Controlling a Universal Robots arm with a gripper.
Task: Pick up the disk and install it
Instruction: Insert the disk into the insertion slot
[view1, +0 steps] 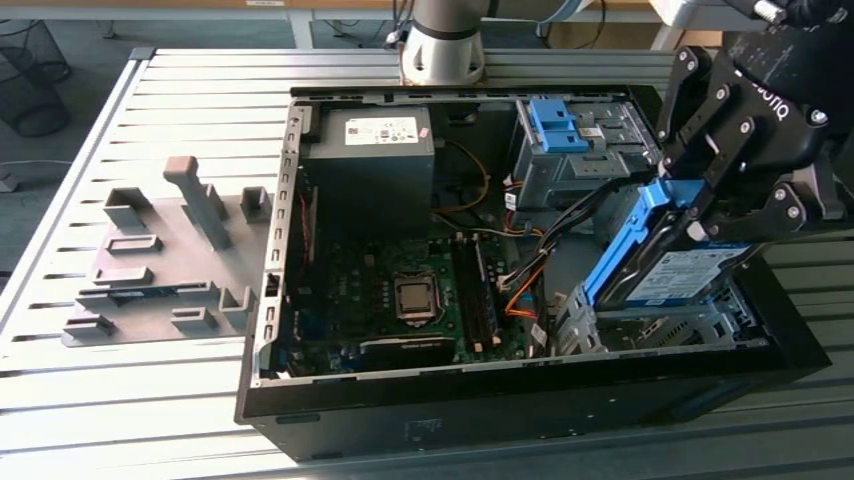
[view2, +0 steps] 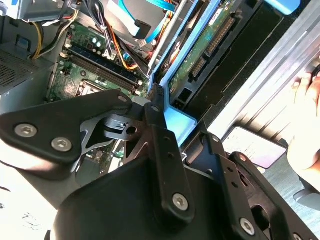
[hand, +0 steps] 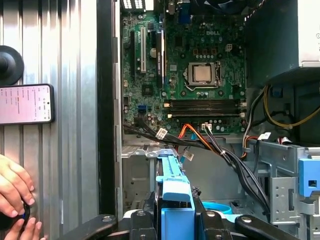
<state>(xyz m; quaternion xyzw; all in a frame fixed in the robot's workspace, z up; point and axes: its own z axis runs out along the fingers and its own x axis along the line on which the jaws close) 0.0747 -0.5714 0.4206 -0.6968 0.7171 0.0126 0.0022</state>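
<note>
Between closed jaws, blue-framed silver disk (view1: 663, 262) tilts above bay (view1: 641, 325).

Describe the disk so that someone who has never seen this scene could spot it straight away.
Find the open computer case on the slatted table. At its corner on the exterior view's right, the black pincer grips the disk, tilted above a grey drive bay. Unlike the blue bracket fixed further back, it carries a white-and-blue label.

So I count one open computer case (view1: 534, 400), one disk (view1: 667, 265) in my one gripper (view1: 694, 215), one power supply (view1: 374, 160), one phone (hand: 26, 104), and two hands (hand: 15, 187) beside it.
</note>
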